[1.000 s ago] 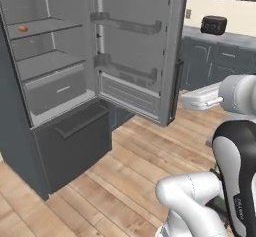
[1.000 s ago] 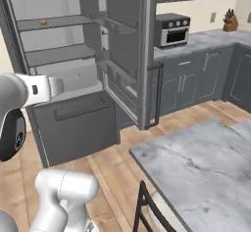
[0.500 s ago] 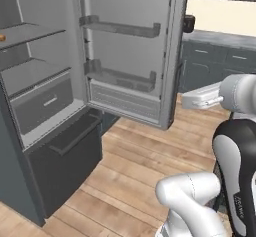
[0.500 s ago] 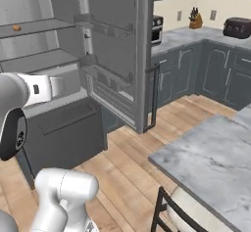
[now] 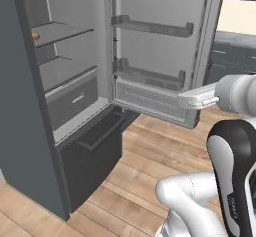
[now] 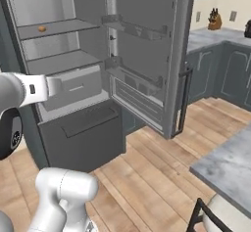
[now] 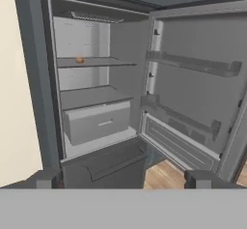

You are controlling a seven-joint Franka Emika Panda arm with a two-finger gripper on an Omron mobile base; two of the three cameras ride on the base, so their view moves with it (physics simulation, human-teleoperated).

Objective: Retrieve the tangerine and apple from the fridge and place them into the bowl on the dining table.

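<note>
So I had the tall dark grey fridge (image 7: 34, 102) standing wide open in front of me, door swung right out, which I guess was the point, since it left the light grey shelves clear to reach into. The small bright orange tangerine (image 7: 79, 59) sat on an upper shelf, about midway back on the left. No apple that I could make out. My two-finger gripper (image 7: 125, 178) was spread wide and empty, well short of the shelves. No readable labels or writing anywhere.
</note>
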